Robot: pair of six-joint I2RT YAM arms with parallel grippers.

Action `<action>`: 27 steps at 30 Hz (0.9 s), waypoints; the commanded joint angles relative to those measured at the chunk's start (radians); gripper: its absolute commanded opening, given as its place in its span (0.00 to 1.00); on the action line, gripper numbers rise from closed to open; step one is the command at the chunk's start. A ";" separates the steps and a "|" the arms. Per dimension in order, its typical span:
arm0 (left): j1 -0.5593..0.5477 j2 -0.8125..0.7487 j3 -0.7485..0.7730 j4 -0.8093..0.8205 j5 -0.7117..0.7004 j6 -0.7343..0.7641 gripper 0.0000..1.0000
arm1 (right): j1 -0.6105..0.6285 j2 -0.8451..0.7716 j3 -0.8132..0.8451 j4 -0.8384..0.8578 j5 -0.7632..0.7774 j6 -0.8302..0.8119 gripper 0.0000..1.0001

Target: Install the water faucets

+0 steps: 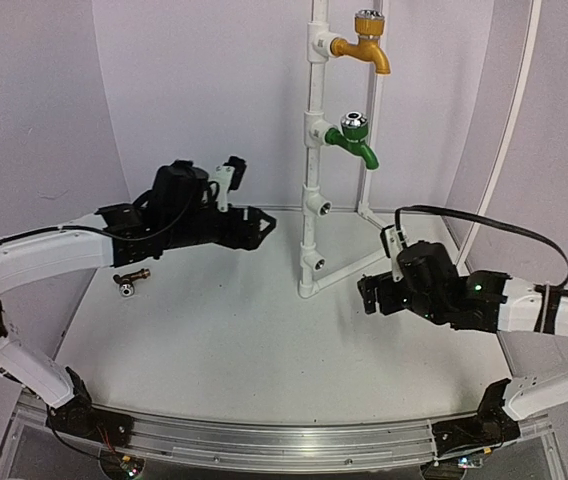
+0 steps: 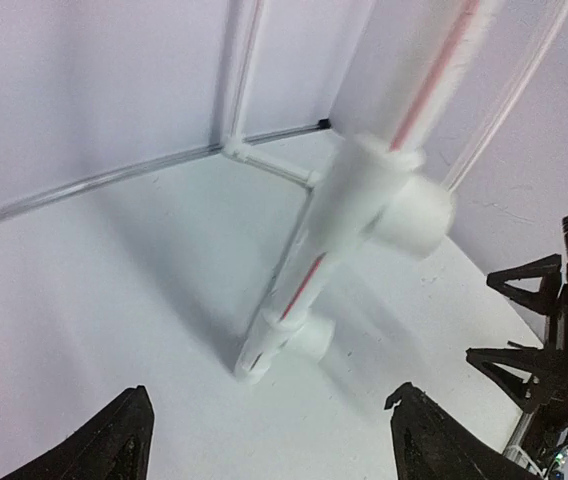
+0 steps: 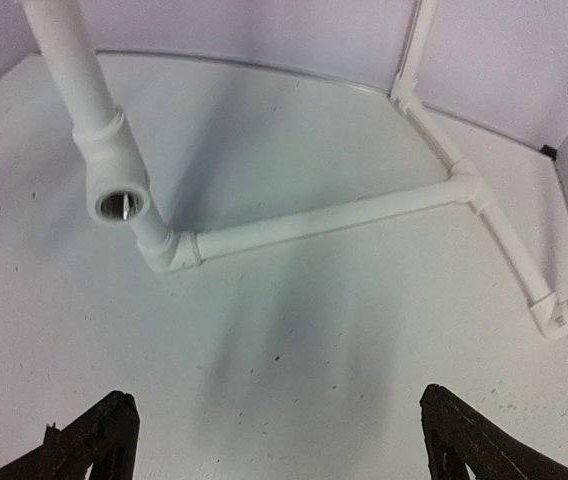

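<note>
Left gripper [image 2: 269, 425], right gripper [image 3: 276, 405] wide open, empty; green faucet [image 1: 355, 142] in overhead view only.

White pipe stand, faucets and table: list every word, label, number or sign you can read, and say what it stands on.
None readable in any view.
White pipe stand: a red stripe runs along the pipe, too blurred to read as lettering.
Green faucet, yellow-orange faucet, dark brown faucet: no lettering shows at this size.
</note>
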 commanded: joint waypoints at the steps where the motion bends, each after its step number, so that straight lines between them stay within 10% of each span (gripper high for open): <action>1: 0.197 -0.215 -0.218 -0.127 0.045 -0.181 0.85 | 0.001 0.160 0.016 -0.021 -0.159 0.086 0.98; 11: 0.682 -0.042 -0.231 -0.383 -0.073 -0.171 0.89 | 0.000 0.288 0.044 0.043 -0.291 0.056 0.98; 19: 0.756 0.331 -0.014 -0.495 -0.239 -0.134 0.87 | 0.001 0.197 -0.009 0.057 -0.283 0.079 0.98; 27: 0.756 0.455 -0.021 -0.487 -0.211 -0.152 0.57 | 0.000 0.100 -0.053 0.056 -0.268 0.076 0.98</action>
